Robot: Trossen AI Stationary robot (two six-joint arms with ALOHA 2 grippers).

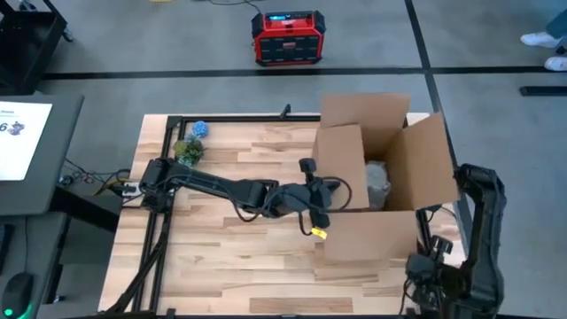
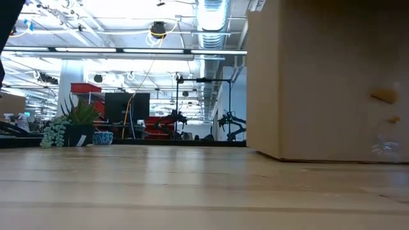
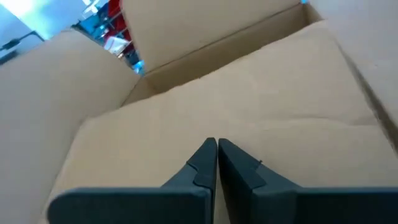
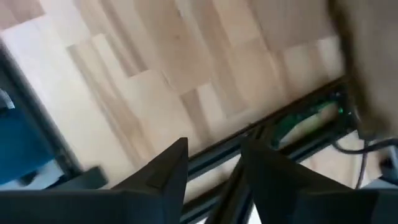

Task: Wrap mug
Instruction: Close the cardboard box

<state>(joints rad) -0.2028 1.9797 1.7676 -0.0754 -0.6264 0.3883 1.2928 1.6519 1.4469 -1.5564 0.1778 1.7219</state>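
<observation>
An open cardboard box point(image 1: 390, 159) stands on the table's right half and fills the right of the low view point(image 2: 326, 76). Inside it lies a pale grey-white bundle point(image 1: 379, 182); the mug itself is hidden. My left gripper point(image 1: 317, 221) reaches in from the left to the box's near left corner, its fingers shut point(image 3: 216, 144) and pointing at a cardboard flap point(image 3: 249, 106). My right gripper point(image 4: 214, 152) stands open over the table's near right corner point(image 1: 425, 266), with nothing between its fingers. My left gripper's shut fingertips point(image 3: 205, 155) stand right at the flat face of the box's flap point(image 3: 217, 124), slanting down at it from the table's left. I cannot tell whether they touch the cardboard.
A small plant point(image 1: 188, 151) and a blue patterned cup point(image 1: 200, 128) sit at the table's far left corner. A black frame rail point(image 4: 280, 130) runs along the table's edge under my right gripper. Bare wood point(image 1: 239, 257) lies near and left of the box.
</observation>
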